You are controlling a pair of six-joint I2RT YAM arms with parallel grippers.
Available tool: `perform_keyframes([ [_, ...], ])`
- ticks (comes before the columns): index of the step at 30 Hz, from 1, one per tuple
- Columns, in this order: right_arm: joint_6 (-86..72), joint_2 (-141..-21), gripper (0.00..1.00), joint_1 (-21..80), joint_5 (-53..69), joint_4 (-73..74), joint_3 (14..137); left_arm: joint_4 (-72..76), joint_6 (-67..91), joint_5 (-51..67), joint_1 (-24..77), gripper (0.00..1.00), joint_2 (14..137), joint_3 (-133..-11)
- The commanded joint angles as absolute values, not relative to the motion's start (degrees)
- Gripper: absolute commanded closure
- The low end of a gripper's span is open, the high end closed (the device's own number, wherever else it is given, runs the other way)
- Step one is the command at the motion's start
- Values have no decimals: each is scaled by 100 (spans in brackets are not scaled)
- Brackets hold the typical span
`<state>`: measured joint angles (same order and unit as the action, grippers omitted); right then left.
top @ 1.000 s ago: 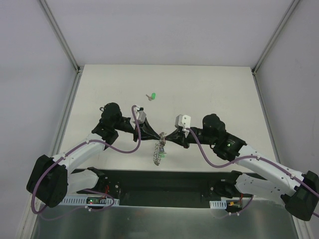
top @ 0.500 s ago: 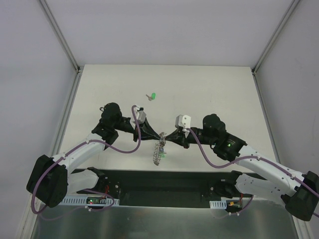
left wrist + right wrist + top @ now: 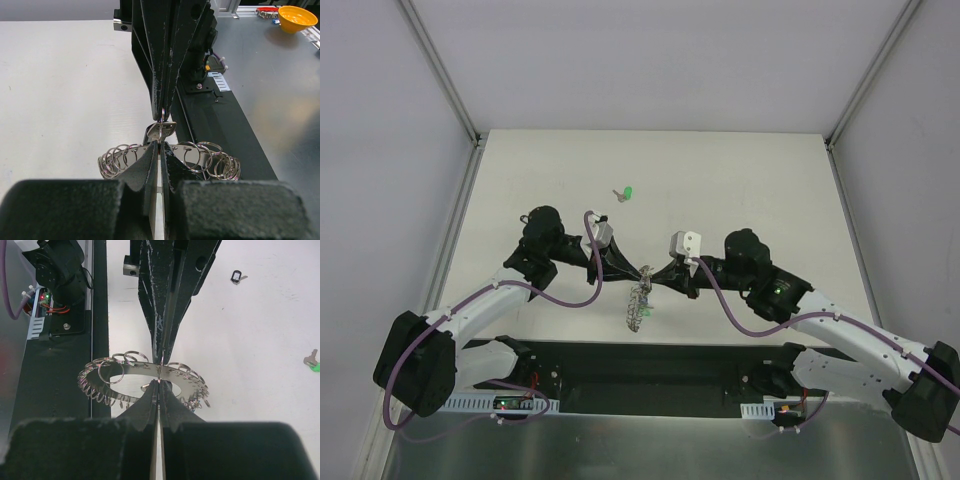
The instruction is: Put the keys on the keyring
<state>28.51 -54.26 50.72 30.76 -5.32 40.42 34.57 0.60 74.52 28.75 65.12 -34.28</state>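
Hardly anything has shifted over the last second: seen from above, the right arm's wrist and the keyring are practically where they were. That overhead view has the left end effector and the right end effector meeting tip to tip over the near middle of the table. The keyring is just on the arm-base side of them, and a green key lies alone, well apart toward the far edge. Through the left wrist camera, the left fingers are pressed together on the ring's near rim, with clusters of small loops fanning out to either side. The right tips come in from above, closed on a small flat silver piece that touches the ring; whether it is a key's blade or part of the ring cannot be told. An orange bowl sits at the top right corner. Through the right wrist camera, the right fingers are squeezed together at the ring's near rim and the left tips pinch its opposite rim. A black loop lies far off on the table, and the green key shows at the right edge.
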Motion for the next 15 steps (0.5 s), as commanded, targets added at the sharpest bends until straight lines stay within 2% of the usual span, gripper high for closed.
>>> perform_keyframes([
  [1, 2865, -5458, 99, 5142, 3182, -677, 4166, 3762, -44, 7664, 2821, 100, 6381, -3726],
  [15, 2979, -5458, 99, 5291, 2804, -545, 4236, 3770, -18, 7699, 2830, 100, 6390, -3744],
])
